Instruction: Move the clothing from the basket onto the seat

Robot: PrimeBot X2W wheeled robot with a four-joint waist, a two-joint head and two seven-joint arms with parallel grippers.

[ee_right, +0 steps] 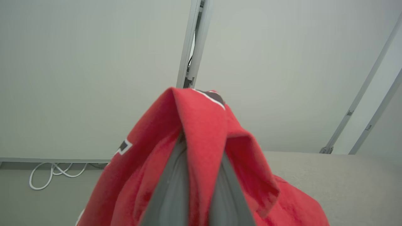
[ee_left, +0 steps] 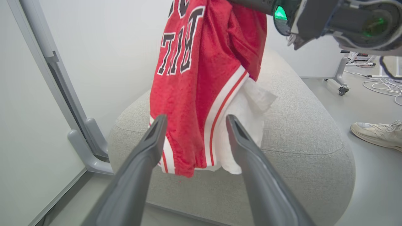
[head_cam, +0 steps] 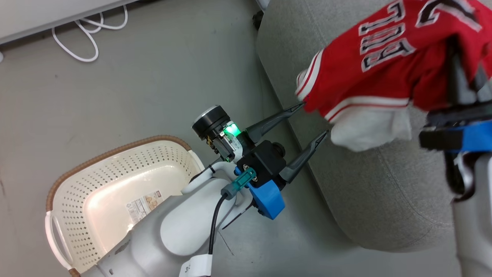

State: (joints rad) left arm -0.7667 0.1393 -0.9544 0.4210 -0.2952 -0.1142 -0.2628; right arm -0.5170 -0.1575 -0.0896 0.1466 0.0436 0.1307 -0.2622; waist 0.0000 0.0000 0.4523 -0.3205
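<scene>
- Jaws of the right gripper (ee_right: 202, 147) pinch the red fabric "BULLS" jersey (head_cam: 388, 73), which hangs above the grey upholstered seat (head_cam: 384, 192).
- Left gripper (head_cam: 314, 118) has its jaws spread, just beside the hem.
- Cream perforated plastic basket (head_cam: 73, 200) stands on the floor.

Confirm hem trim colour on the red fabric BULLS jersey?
White with a red stripe on the jersey; clearest in left wrist view.

My jaws are pinching a fold of the red jersey (ee_right: 201, 125), which is draping over both fingers (ee_right: 171, 194). The grey seat (ee_right: 329, 179) is lying beyond it on the right; a white cable (ee_right: 40, 180) is curling on the floor (ee_right: 19, 201) at the far left.
</scene>
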